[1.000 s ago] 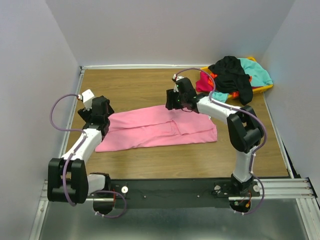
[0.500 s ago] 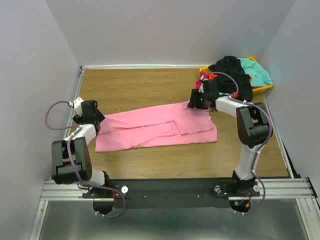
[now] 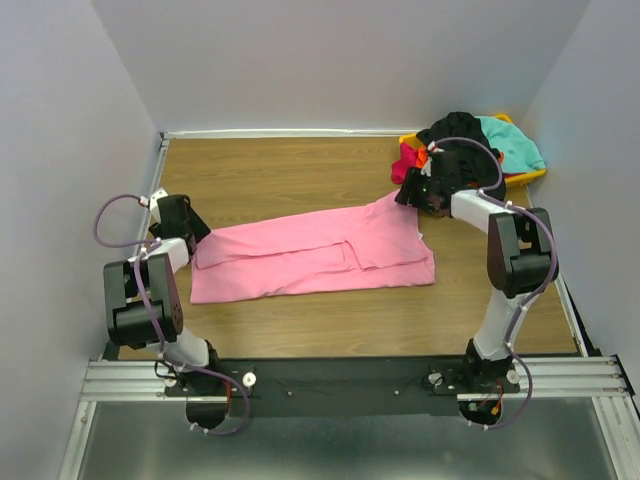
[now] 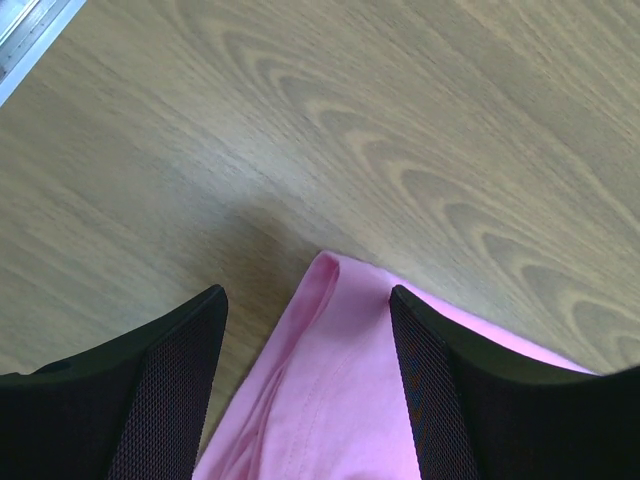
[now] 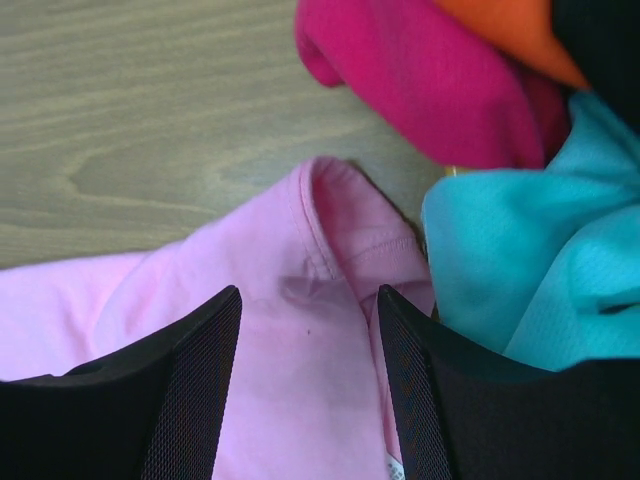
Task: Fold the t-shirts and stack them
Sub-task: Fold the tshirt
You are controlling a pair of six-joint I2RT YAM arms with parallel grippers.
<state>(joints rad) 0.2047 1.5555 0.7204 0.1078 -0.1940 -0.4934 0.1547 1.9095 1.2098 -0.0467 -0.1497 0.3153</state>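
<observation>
- The pink t-shirt [image 3: 310, 255] lies flat across the middle of the desk [image 3: 280, 170]. Its long axis runs from the left edge, on the near side, up towards the far right corner.
- The left jaws sit over the shirt's left tip, close to the desk's left edge. From the left wrist view they stand apart, released, with the pink point of cloth lying between them and running back under the wrist.
- The right jaws sit over the opposite end, and they too are spread and gripping nothing. A hemmed pink edge lies between them and the rest of the shirt trails away towards the left.
- That right end touches the pile in the far right corner. A teal shirt [image 5: 520, 250] and a magenta shirt [image 5: 430, 80] crowd right beside the jaws, and a black shirt [image 3: 462, 140] is heaped over the yellow bin [image 3: 525, 178].
- So each arm is nearest its own end, and the cloth is stretched lengthwise between them. To my eye any fold has to start from these two ends.
- A second ago the right arm [image 3: 500, 230] was well in from the pile, near the shirt's middle. It has since swung out to the corner, and the shirt's far right end now reaches further that way.
- The left arm [image 3: 150, 280] has drawn back towards the left edge.
</observation>
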